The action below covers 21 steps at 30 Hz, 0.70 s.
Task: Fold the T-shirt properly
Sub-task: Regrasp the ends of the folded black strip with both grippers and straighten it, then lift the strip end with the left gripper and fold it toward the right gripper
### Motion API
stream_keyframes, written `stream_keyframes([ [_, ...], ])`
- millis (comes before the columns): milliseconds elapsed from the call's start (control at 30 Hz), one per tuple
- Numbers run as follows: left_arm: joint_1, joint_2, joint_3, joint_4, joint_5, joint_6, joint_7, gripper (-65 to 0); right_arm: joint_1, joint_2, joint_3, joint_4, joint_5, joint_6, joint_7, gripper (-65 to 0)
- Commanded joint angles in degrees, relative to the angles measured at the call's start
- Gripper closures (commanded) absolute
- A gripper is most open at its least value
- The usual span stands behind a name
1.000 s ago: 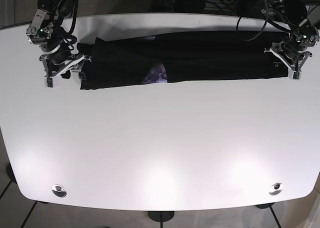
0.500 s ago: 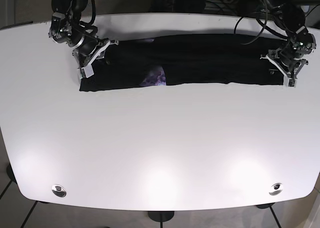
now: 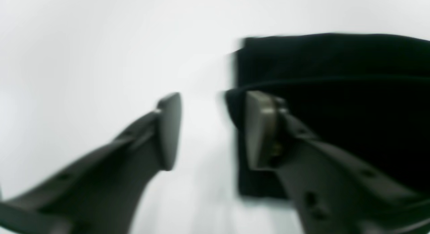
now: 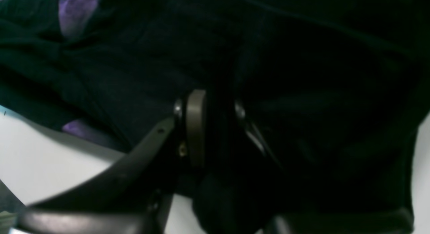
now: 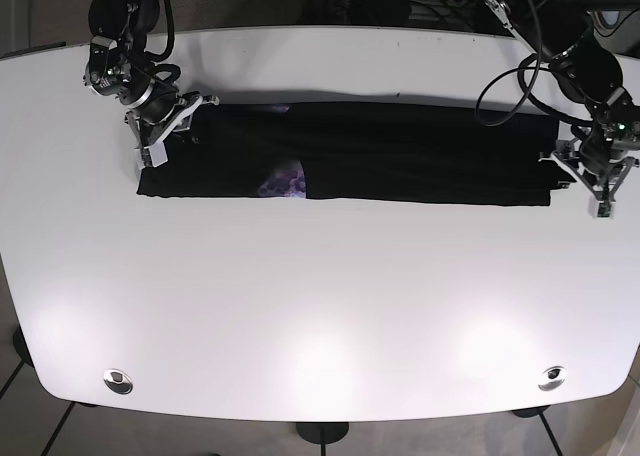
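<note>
The black T-shirt lies as a long folded strip across the far part of the white table, with a purple print showing at its front edge. My right gripper is at the strip's left end. In the right wrist view it is shut on a fold of black fabric. My left gripper is at the strip's right end. In the left wrist view it is open with bare table between its fingers, and the shirt's edge lies beside one finger.
Two round metal fittings sit near the table's front corners. Black cables hang above the table's back right. The table's back edge runs just behind the shirt.
The shirt strip has shifted left and toward the front. My right gripper moved left with its end. My left gripper moved up and right, off the shirt's right end.
</note>
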Motion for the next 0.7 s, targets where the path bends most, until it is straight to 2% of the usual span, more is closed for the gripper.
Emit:
stream_keyframes([
  [33, -0.18, -0.72, -2.65, 1.14, -5.20, 0.10, 0.56, -40.8, 0.30, 0.29, 0.01, 1.08, 0.22, 0.14, 0.41, -11.7],
  [100, 1.67, -0.90, -6.25, -0.18, -11.27, 0.10, 1.17, -47.1, 0.21, 0.29, 0.01, 0.99, 0.22, 0.23, 0.41, -11.7],
  [233, 5.45, -4.42, -6.08, -6.24, -23.93, 0.10, 1.61, -45.1, 0.13, 0.29, 0.19, 1.16, 0.22, 0.40, 0.41, -11.7],
  [300, 6.50, -5.56, -4.32, -10.20, -28.32, 0.10, 1.61, -45.1, 0.13, 0.29, 0.19, 1.16, 0.22, 0.40, 0.41, -11.7],
  [567, 6.15, -5.56, -0.54, -18.11, -29.20, 0.10, 1.61, -44.2, 0.13, 0.29, 0.28, 1.16, 0.31, 0.58, 0.41, -11.6],
  [633, 6.15, -5.56, -0.28, -17.93, -29.20, 0.10, 1.61, -38.2, 0.13, 0.29, 0.28, 1.16, 0.31, 0.67, 0.41, -11.6],
  [700, 6.15, -5.56, 0.43, -17.76, -29.20, 0.10, 1.61, -25.6, 0.13, 0.29, 0.28, 1.25, 0.31, 0.67, 0.41, -11.6],
])
